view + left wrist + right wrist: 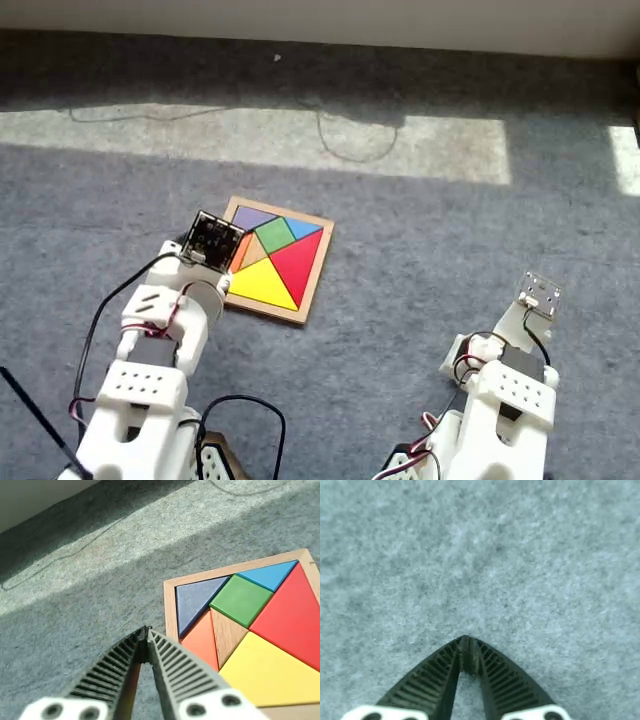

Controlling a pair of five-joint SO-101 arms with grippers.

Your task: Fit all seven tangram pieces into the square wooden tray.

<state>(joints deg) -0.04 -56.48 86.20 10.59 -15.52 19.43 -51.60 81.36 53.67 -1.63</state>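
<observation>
Lying flat on the grey carpet [450, 260], a little left of the middle of the high view, the square wooden tray [316, 272] looks all but full. Inside it sit a purple triangle [192, 600], a green square [241, 600], a blue piece [267, 575], a big red triangle [287, 615], a big yellow triangle [272, 672] and a small orange parallelogram [201, 642], edges touching. Between orange and yellow is a tan triangle [227, 635]. Whether it is a seventh piece in bare wood or the tray's floor showing through a gap cannot be told.

The pieces look thin, stiff and light, with smooth painted faces that would likely slip under a pinch. They sit flush within the rim, so little edge is free to grab. A loose piece would best be taken across two straight sides near a corner, and a seated one nudged rather than lifted.

The left gripper [146, 637] is just beside the tray's left edge, near the purple triangle, jaws closed together with nothing between them. The right gripper [465, 645], on the arm in the lower right of the high view and well apart from the tray, points at bare carpet, jaws likewise pressed together and empty.
</observation>
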